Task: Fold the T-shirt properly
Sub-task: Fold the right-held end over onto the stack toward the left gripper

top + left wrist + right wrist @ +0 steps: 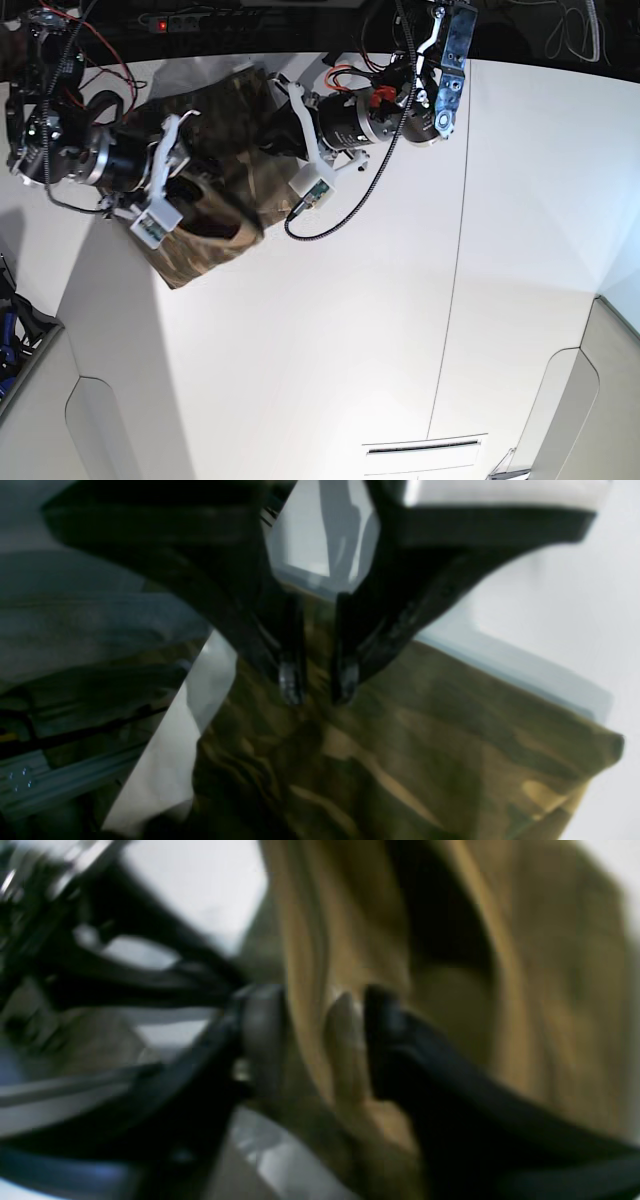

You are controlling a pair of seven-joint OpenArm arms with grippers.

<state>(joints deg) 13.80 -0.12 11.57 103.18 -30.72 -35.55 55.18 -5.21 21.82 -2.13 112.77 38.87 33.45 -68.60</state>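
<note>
The camouflage T-shirt (215,225) hangs bunched between my two grippers at the back left of the white table (350,330), its lower part resting on the table. In the left wrist view my left gripper (318,690) has its dark fingers (292,680) nearly together on a fold of the T-shirt (400,750). It also shows in the base view (272,140). In the blurred right wrist view my right gripper (325,1035) opens around a tan fold of the T-shirt (525,990). It also shows in the base view (185,180). The collar and label are hidden.
A black cable (345,215) loops from the left arm over the table. A power strip (190,20) with a red light lies beyond the table's back edge. The table's left edge (60,300) runs close to the right arm.
</note>
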